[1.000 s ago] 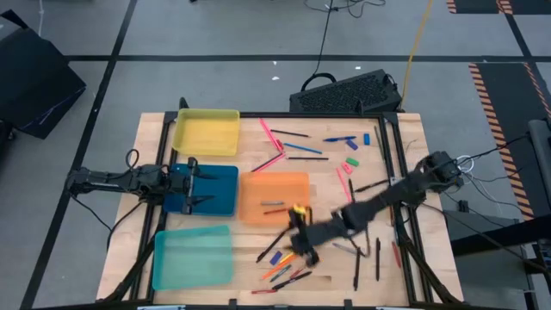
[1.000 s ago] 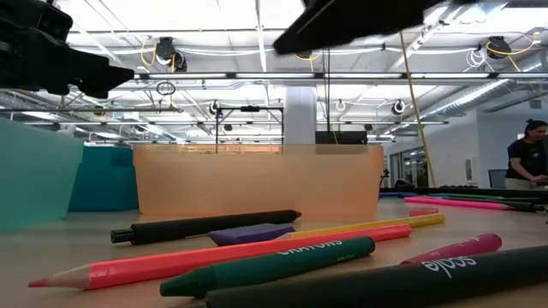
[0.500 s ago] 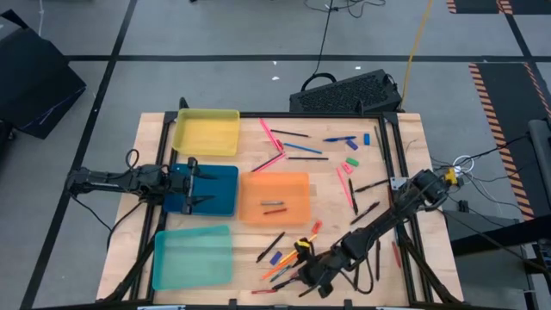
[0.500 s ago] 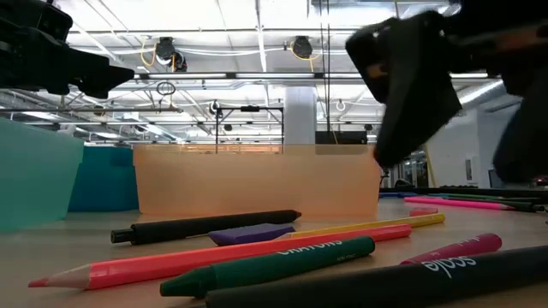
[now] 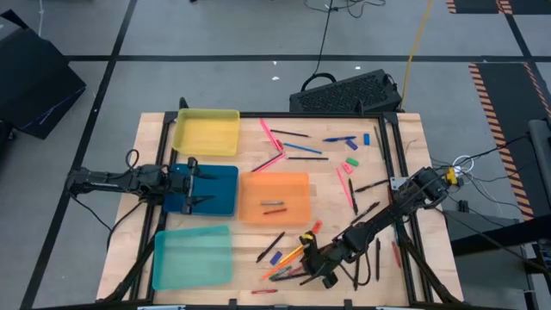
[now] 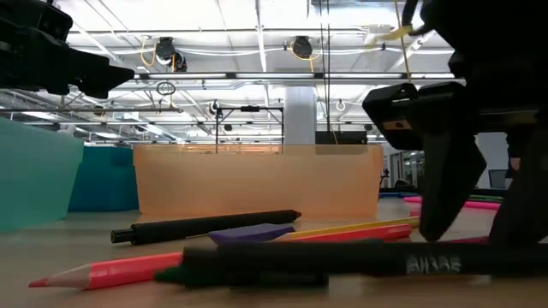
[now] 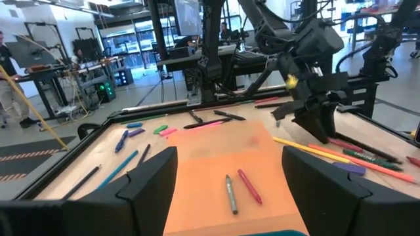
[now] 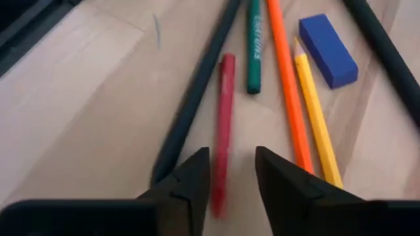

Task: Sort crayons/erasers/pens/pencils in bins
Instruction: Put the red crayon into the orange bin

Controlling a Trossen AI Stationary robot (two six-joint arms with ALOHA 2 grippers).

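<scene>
Red crayon [image 8: 223,124] between open right gripper [image 8: 231,172]

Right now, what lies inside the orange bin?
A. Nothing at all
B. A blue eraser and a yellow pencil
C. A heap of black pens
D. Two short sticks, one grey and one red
D. The left wrist view shows a grey stick and a red stick lying side by side on the floor of the orange bin, and the high view shows the same two small sticks there and nothing else in it.
</scene>
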